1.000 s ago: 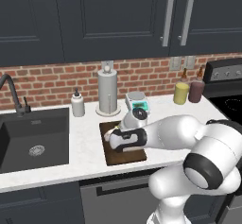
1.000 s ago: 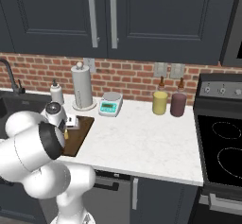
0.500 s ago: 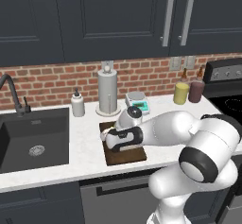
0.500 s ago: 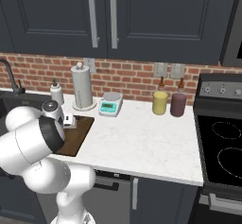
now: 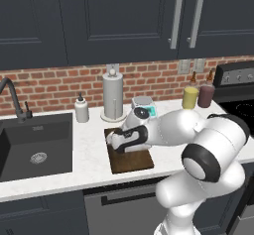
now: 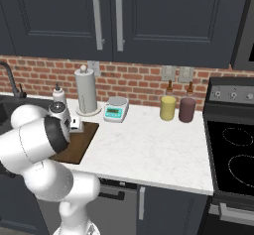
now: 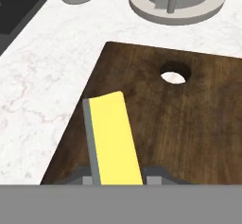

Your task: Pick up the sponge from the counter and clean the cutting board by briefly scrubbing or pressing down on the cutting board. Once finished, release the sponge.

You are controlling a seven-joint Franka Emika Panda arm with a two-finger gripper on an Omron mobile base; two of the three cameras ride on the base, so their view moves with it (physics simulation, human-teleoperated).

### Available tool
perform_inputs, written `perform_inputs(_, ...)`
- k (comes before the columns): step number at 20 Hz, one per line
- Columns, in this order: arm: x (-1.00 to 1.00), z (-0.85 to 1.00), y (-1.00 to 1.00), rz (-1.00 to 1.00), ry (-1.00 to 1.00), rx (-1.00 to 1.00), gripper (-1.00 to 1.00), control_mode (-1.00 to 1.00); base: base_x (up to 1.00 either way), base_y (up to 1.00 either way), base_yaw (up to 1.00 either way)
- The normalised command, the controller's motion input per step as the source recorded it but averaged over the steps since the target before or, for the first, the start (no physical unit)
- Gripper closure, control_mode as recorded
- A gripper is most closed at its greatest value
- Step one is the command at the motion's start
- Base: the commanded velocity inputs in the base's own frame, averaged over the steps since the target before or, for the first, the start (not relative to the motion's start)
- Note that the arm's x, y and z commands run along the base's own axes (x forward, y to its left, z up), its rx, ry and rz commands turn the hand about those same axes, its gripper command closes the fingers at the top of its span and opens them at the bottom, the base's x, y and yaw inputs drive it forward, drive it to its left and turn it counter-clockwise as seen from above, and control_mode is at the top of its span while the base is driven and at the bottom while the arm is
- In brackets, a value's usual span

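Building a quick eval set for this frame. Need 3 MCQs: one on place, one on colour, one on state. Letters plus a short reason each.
1. Where is the sponge?
A. in the sink
B. over the cutting board
C. beside the stove

2. What colour is the jar left of the dark red jar?
A. yellow
B. blue
C. white

3. What is the gripper doing?
A. open, holding nothing
B. shut on the soap bottle
C. shut on the sponge

Key:
1 B: the hand view shows the sponge above the board's dark wood, near its left edge.
2 A: the right base view shows a yellow jar by the brick wall.
3 C: the hand view shows the yellow block pinched between both fingertips.
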Motion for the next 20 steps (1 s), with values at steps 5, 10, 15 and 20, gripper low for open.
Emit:
perform_inputs(5, 0.49, -0.04, -0.35, 0.00, -0.06, -0.05, 1.00, -1.00, 0.00, 0.00, 0.00)
perform_inputs(10, 0.35, -0.10, -0.34, 0.00, -0.07, -0.10, 1.00, -1.00, 0.00, 0.00, 0.00)
perform_inputs(15, 0.08, 0.00, -0.10, 0.00, -0.01, -0.03, 1.00, -1.00, 0.00, 0.00, 0.00)
perform_inputs(20, -0.03, 0.00, 0.00, 0.00, 0.01, 0.00, 1.00, -1.00, 0.00, 0.00, 0.00)
